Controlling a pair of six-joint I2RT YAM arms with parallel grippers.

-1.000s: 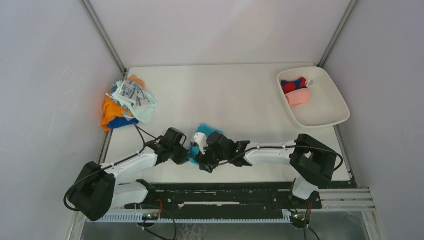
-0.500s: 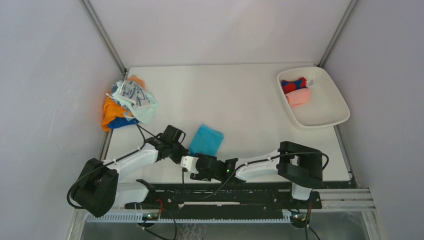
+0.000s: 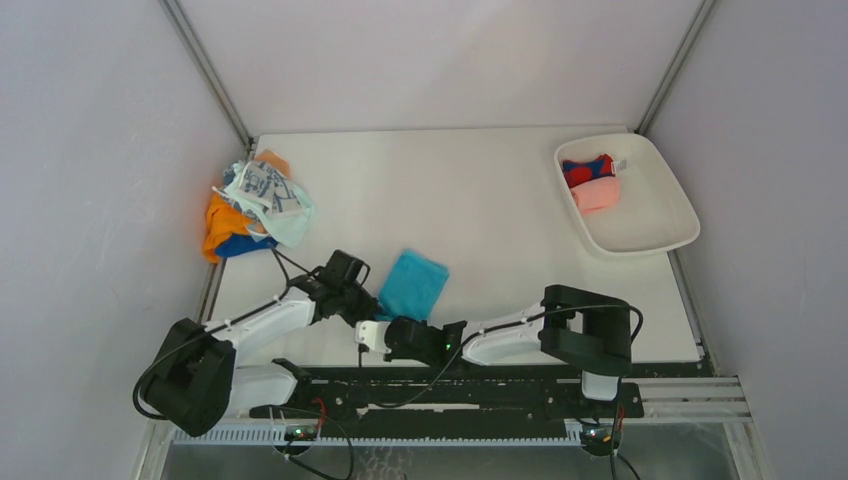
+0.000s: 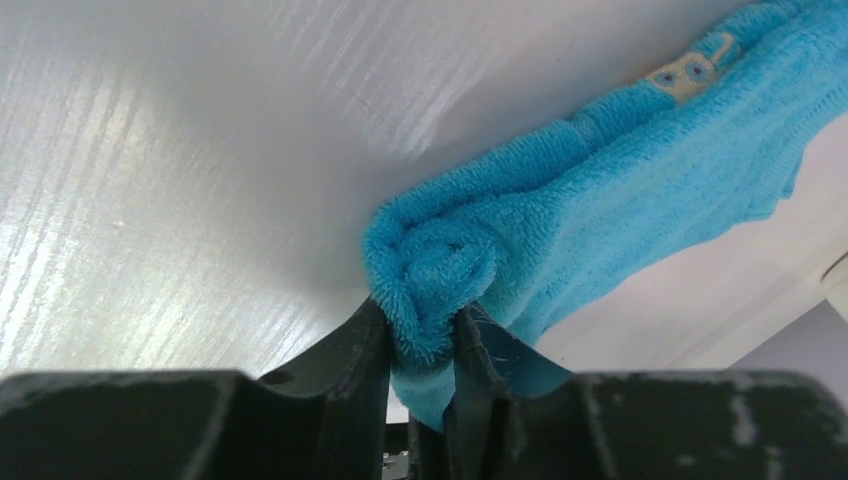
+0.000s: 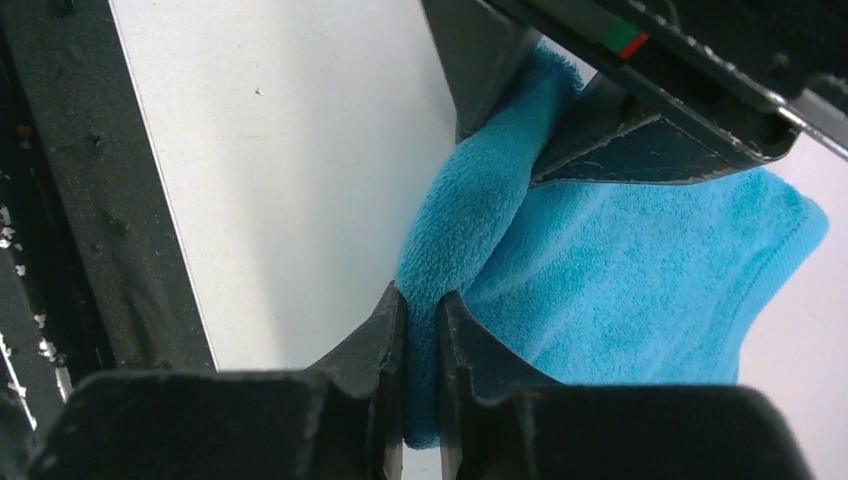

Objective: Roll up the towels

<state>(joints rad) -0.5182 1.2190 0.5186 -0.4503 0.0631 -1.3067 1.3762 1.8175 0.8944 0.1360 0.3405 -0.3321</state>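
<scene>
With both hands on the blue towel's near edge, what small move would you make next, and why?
I would probably roll both hands forward together, carrying the pinched edge over the flat part. The left hand grips a small curl at the near edge of the blue towel, the right hand pinches the same edge beside it, and the rest lies unrolled.

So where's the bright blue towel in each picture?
Top external: bright blue towel, near-middle of the table.
Left wrist: centre to upper right, rolled end pinched in the fingers.
Right wrist: centre right, edge pinched in the fingers.
Shared landmark: left gripper, clamped on the towel's edge.
</scene>
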